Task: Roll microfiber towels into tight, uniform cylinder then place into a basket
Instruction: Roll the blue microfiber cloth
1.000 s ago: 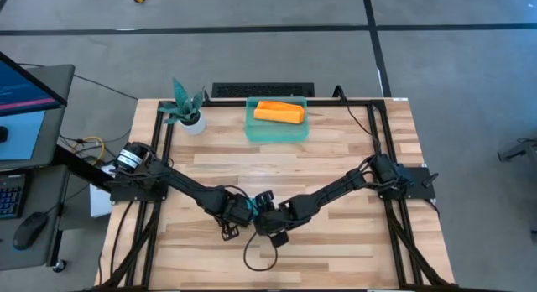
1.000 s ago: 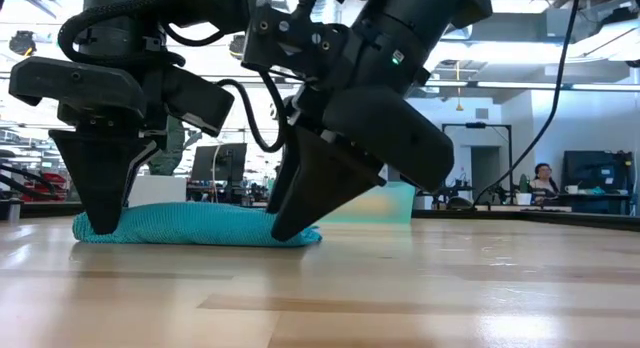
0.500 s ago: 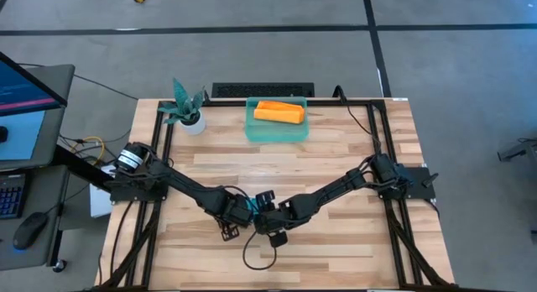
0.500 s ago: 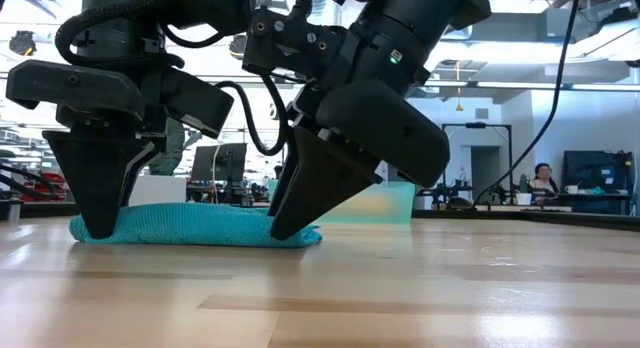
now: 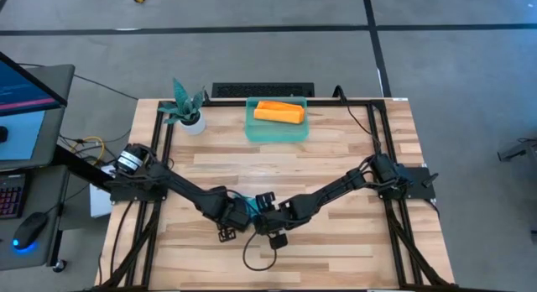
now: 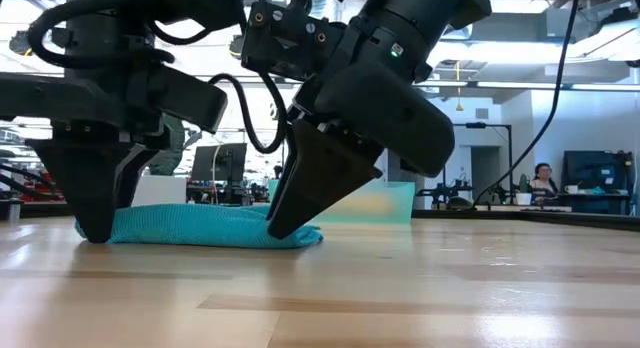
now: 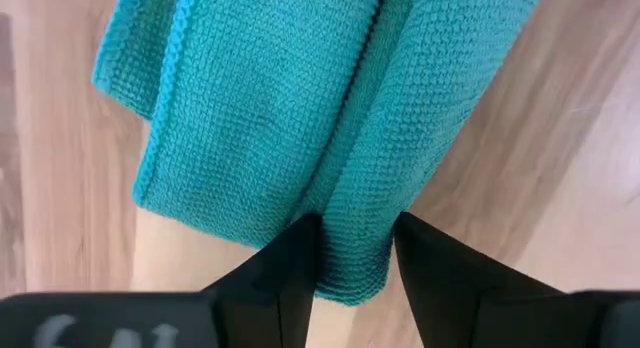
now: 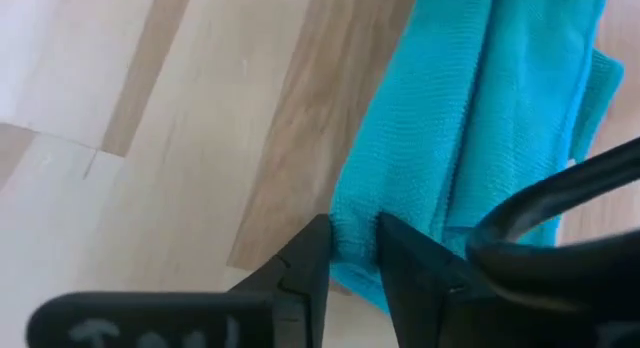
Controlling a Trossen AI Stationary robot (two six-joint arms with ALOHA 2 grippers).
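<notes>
Left gripper (image 7: pixel 355 253): fingers slightly spread, straddling one end of the one folded teal-blue microfiber towel (image 6: pixel 195 226). Right gripper (image 8: pixel 350 253): fingers pinching its other end, near centre of the wooden table (image 5: pixel 336 158). One orange-yellow rolled towel (image 5: pixel 278 112) lies in the single translucent teal-green basket (image 5: pixel 252 128), far centre.

From above, both arms cover nearly all of the teal towel (image 5: pixel 241 199) near the table's (image 5: pixel 336 158) centre. In the low view the basket (image 6: pixel 395 202) is a blur, mostly behind the right gripper (image 6: pixel 285 223).
</notes>
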